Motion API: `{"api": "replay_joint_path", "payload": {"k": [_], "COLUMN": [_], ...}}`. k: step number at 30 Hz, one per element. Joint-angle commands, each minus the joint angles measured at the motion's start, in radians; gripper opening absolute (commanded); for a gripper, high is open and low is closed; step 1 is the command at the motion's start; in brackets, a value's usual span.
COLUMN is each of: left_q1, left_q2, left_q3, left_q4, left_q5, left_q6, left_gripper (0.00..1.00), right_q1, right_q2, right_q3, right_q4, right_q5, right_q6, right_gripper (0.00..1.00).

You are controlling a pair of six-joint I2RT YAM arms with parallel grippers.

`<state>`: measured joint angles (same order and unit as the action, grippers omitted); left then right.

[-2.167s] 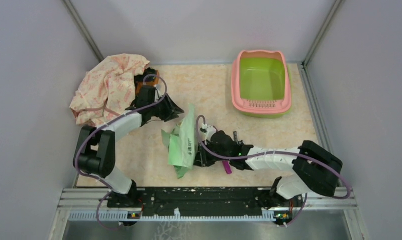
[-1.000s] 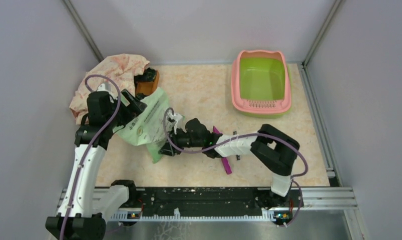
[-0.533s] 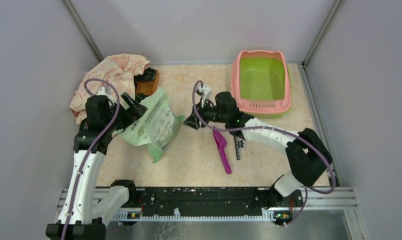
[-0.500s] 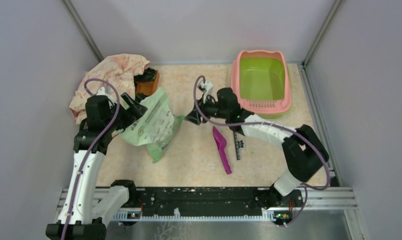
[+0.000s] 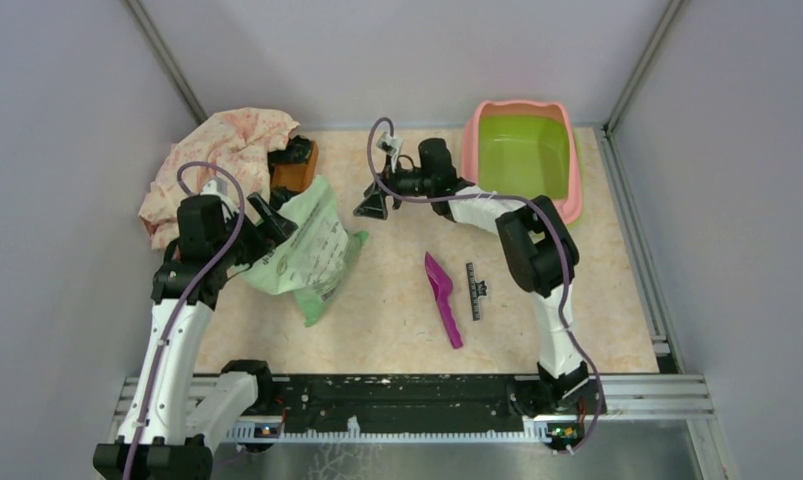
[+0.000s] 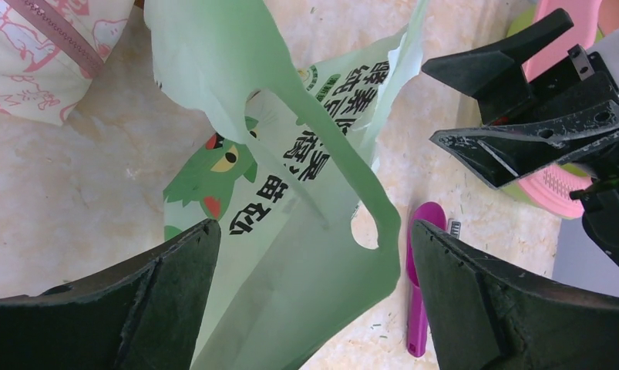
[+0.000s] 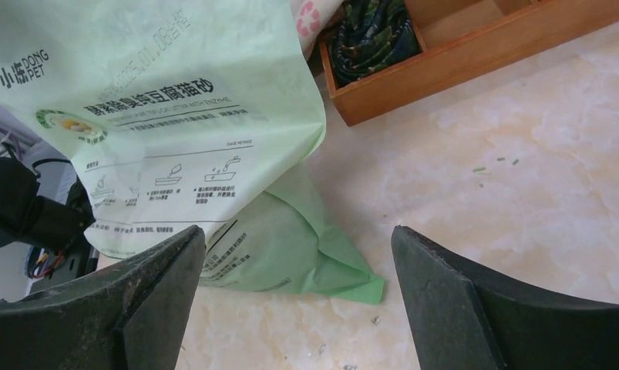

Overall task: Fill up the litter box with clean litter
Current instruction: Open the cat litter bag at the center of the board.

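Desk [image 5: 397, 310] layout: the pink-rimmed plastic litter box with lime-green basin [image 5: 521, 155] sits at the far right corner, basin bare. Step in hand, as I read it: getting the light green printed plastic bag [image 5: 312, 250] up for a pour. Left claw [image 6: 314, 227] is spread wide with the bag's cut-out handle strip between its fingers, not pinched. Right claw [image 5: 373, 206] is also wide and empty, hovering between bag and box. Next: close on the bag top, lift, carry over the basin, tip. Purple plastic scoop [image 5: 442, 297] lies apart from both claws. I see no clean litter anywhere; it's probably inside the bag, whose mouth I can't make out.
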<state>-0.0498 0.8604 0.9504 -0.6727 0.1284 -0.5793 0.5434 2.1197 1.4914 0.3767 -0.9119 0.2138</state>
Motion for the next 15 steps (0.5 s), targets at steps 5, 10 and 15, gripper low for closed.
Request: {"api": "replay_joint_path", "payload": {"k": [5, 10, 15], "left_q1": [0.004, 0.005, 0.005], "left_q2": [0.011, 0.018, 0.014], "left_q3": [0.031, 0.036, 0.046], "left_q4": [-0.049, -0.059, -0.071], "left_q5": [0.016, 0.026, 0.038], "left_q6": [0.039, 0.042, 0.039], "left_gripper": [0.98, 0.98, 0.98], "right_q1": [0.003, 0.003, 0.004], "right_q2": [0.119, 0.233, 0.345], "right_q3": [0.124, 0.234, 0.360], "right_q4": [0.396, 0.575, 0.702], "right_q5": [-0.105, -0.136, -0.167], "right_q6": [0.099, 0.223, 0.328], "right_gripper": [0.91, 0.91, 0.91]}}
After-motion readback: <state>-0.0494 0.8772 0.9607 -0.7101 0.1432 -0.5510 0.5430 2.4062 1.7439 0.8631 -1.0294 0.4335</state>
